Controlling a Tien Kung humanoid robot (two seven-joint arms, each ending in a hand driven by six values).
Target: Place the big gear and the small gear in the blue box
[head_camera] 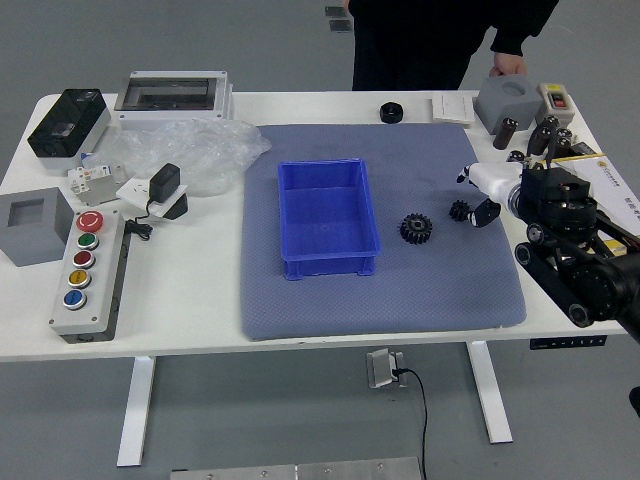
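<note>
We have the small gear (pixel 459 210) just left of our right hand (pixel 496 184), its fingers parted and seemingly empty (the big gear (pixel 416 228) lies farther left).

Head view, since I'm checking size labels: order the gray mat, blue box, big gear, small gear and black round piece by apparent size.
- Gray mat
- Blue box
- Big gear
- Small gear and black round piece: too alike to rank
</note>
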